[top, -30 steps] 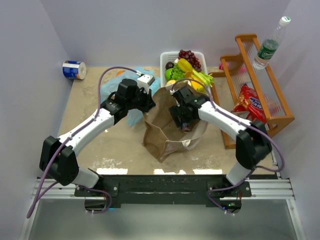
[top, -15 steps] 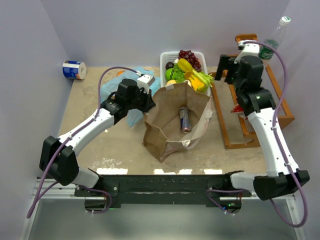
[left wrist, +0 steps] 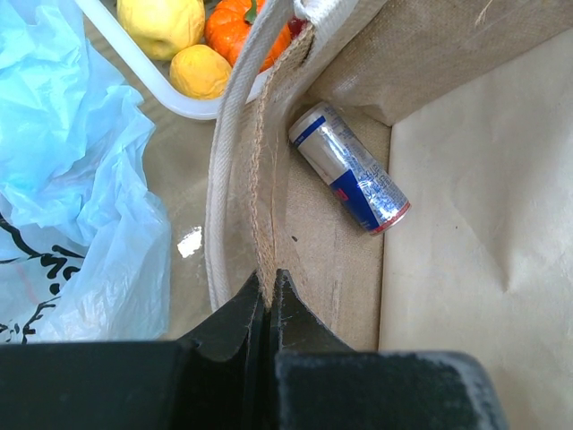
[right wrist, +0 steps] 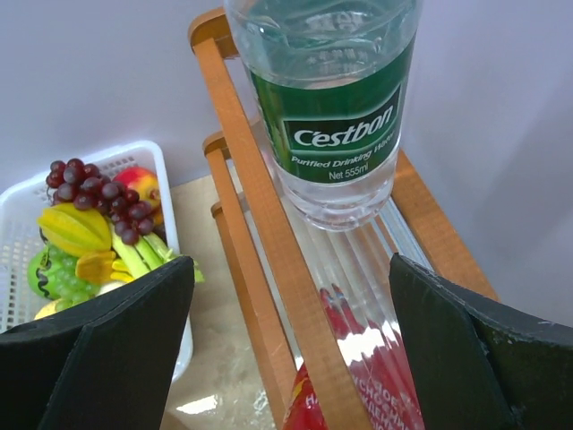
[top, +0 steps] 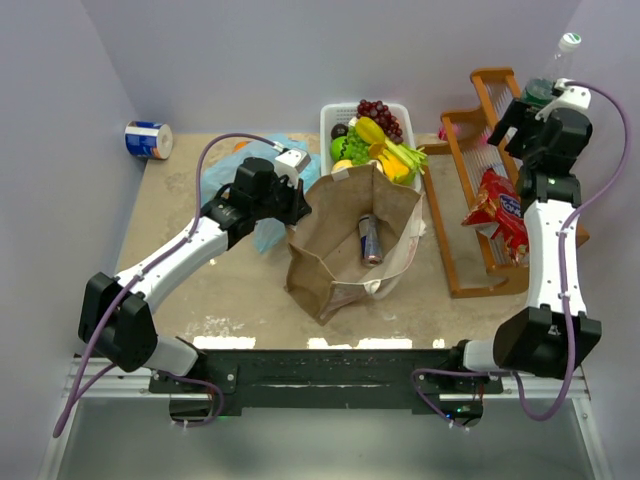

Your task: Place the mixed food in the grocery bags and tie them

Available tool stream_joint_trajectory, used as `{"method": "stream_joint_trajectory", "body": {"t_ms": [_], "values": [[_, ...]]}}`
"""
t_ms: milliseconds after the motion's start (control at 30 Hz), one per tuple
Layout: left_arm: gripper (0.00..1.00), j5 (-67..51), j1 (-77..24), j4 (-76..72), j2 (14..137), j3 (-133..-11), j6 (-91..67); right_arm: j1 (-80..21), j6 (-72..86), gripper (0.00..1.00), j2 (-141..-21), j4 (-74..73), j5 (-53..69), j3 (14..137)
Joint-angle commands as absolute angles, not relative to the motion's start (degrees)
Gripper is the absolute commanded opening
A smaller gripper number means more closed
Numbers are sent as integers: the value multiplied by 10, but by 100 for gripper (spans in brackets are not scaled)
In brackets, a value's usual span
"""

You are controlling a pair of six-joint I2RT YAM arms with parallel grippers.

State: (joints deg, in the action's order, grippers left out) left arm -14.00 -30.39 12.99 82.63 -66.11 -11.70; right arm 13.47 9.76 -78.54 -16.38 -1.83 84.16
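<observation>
- Right end effector (right wrist: 291, 269) is wide and empty; I've swung it from the brown bag (top: 335, 270) up to the water bottle (right wrist: 331, 107).
- And the food?
- Mixed food (top: 370, 135) sits in the basket (top: 327, 125) (only a can (left wrist: 349, 167) is bagged); left end effector (left wrist: 269, 287) pinches the bag's rim.

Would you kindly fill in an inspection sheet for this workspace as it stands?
Surface: sandy-brown tabletop, scuffed pale at the near edge.
Job's things: toy food heaped in the white basket; brown paper bag open; blue plastic bag crumpled to its left; neither tied.
Clutter: drink can lying inside the brown paper bag; blue-white roll in the far left corner; wooden rack holding a water bottle and a red snack packet.
Claws: left claw shut on the brown paper bag's rim; right claw open, bottle ahead, ungripped.
Cables: purple cable along each arm.
Surroundings: lilac walls; metal rail under the bases.
</observation>
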Motion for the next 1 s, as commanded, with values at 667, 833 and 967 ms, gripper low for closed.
{"method": "stream_joint_trajectory", "body": {"t_ms": [667,833,967], "values": [[0,-145,-301,123,808,-675,-99,171,57,83,-883,43,5,792],[0,-147,-301,122,812,-674,-100,171,46,83,-907,69,13,795],[0,-151,-301,122,816,-674,-103,171,40,80,-920,101,15,791]]}}
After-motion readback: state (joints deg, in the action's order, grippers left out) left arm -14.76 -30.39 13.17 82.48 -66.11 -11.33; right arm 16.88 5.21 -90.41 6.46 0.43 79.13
